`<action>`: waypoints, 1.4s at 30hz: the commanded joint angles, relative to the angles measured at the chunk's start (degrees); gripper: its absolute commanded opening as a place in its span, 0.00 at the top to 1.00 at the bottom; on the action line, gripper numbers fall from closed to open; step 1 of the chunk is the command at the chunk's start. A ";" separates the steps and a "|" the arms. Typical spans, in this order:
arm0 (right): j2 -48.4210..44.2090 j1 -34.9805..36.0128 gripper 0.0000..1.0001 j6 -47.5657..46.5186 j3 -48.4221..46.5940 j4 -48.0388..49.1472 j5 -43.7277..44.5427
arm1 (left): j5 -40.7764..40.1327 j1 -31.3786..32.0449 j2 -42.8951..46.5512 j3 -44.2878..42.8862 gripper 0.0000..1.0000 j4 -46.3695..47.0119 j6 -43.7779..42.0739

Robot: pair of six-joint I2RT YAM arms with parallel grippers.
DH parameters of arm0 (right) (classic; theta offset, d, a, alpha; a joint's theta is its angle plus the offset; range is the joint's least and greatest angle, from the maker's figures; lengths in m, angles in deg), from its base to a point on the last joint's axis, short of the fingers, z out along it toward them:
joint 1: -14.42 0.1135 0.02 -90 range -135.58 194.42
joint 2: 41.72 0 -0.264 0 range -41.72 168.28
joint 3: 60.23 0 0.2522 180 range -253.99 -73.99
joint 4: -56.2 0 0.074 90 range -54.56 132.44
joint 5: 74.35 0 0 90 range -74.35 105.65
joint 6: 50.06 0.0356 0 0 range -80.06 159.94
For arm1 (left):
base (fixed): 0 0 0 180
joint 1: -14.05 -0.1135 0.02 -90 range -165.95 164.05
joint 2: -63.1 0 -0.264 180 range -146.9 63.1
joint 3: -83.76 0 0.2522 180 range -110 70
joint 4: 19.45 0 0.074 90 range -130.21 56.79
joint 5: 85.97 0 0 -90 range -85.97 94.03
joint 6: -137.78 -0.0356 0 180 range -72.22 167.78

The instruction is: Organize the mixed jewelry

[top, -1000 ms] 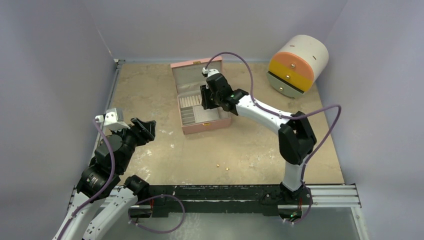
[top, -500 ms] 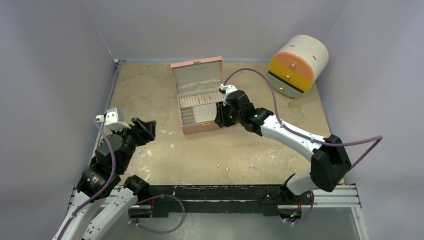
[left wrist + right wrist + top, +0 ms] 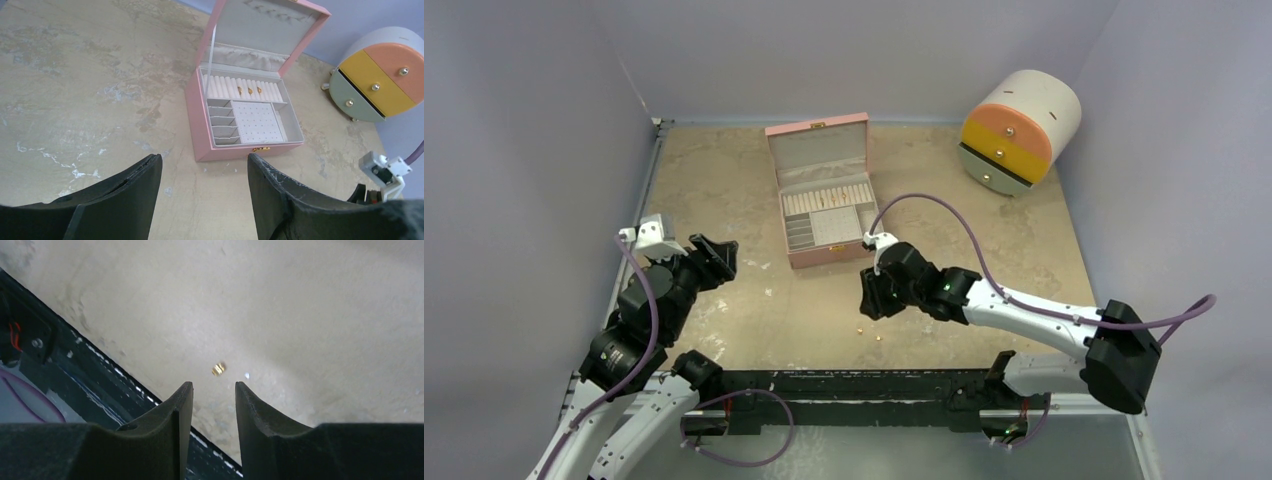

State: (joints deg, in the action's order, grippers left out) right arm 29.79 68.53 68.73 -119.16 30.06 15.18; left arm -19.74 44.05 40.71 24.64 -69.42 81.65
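Note:
Two tiny gold pieces lie on the table near the front edge, one (image 3: pixel 861 327) and another (image 3: pixel 879 337). One gold piece (image 3: pixel 218 369) shows just ahead of my right gripper's fingertips. My right gripper (image 3: pixel 871 303) hovers low over them, open and empty, also seen in its wrist view (image 3: pixel 213 386). Three gold rings (image 3: pixel 248 90) sit in the ring rolls of the open pink box (image 3: pixel 828 250). My left gripper (image 3: pixel 712 258) is open and empty at the left, its jaws (image 3: pixel 205 159) wide apart and facing the box (image 3: pixel 200 135).
A round white drawer unit (image 3: pixel 1016 130) with orange, yellow and grey-green drawers lies at the back right, also in the left wrist view (image 3: pixel 377 75). The black rail (image 3: pixel 874 385) runs along the table's front edge, close to the gold pieces.
My right arm has swung from over the pink box down and toward the front, ending above the gold pieces on the table. The left arm has stayed still.

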 commanded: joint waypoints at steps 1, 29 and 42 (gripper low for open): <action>-4.12 1.14 0.60 4.64 3.71 -3.31 2.33 | 0.47 -0.29 -0.46 0.01 0.37 1.31 0.68; -1.44 1.53 0.65 8.62 10.72 -2.65 -2.58 | 1.02 -0.29 -3.01 -0.15 0.37 1.31 0.67; 0.60 1.61 0.65 2.76 11.39 4.08 -4.28 | 0.85 -0.29 -2.72 -0.16 0.37 1.32 0.76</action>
State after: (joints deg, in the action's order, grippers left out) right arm 29.81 69.67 73.63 -107.44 30.76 11.37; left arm -18.89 44.05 37.97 24.66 -69.42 81.65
